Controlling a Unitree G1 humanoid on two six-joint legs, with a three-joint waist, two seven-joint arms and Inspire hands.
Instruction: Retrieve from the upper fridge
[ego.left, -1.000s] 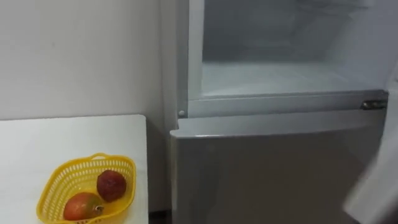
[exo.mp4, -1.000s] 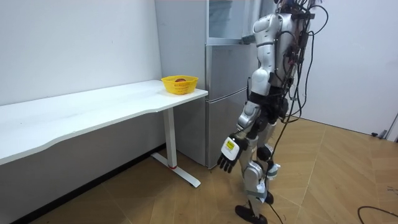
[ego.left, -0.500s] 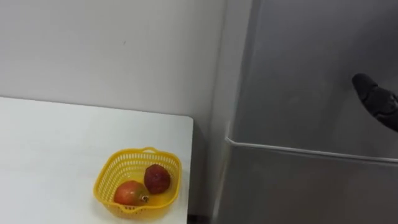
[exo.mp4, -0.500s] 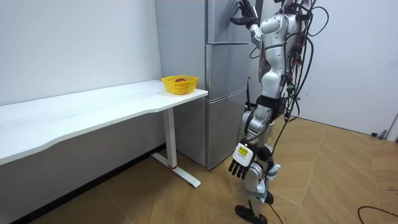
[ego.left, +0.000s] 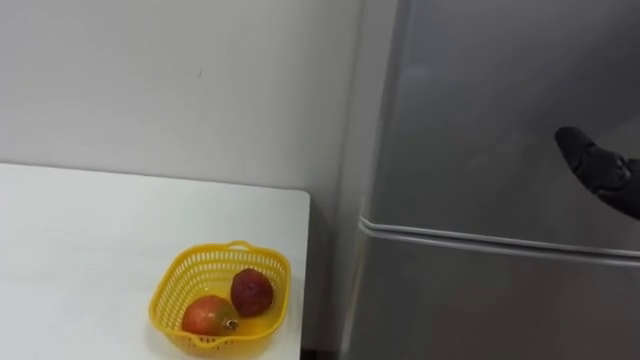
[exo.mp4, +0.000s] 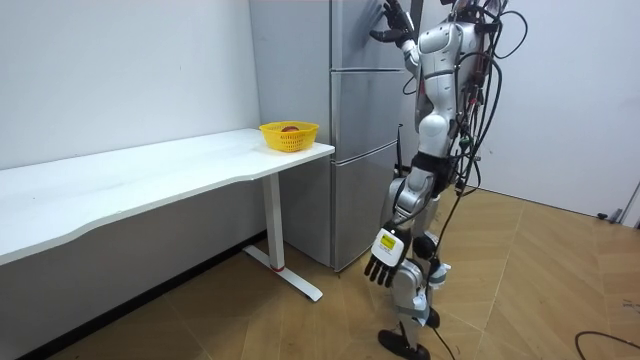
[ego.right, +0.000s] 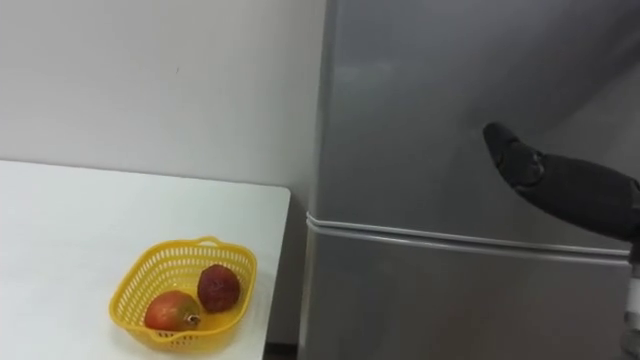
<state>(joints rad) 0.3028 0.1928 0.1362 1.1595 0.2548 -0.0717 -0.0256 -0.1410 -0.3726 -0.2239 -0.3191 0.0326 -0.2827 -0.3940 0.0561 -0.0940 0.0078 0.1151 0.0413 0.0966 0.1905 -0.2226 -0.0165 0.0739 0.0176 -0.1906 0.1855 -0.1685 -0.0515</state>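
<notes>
Grey upper fridge door (ego.right: 420, 120) is closed, the robot's right hand (ego.right: 532, 170) flat on it with straight fingers, left hand (exo.mp4: 385, 265) hanging loose-fingered.

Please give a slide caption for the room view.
Robot: right hand at the shut upper fridge door, left hand hanging.

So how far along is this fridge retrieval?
Seemingly near done: two fruits lie in the yellow basket, and the upper fridge door is shut. The right hand, fingers straight, is at that door; the left hand hangs empty. Likely left: lowering the arm.
</notes>
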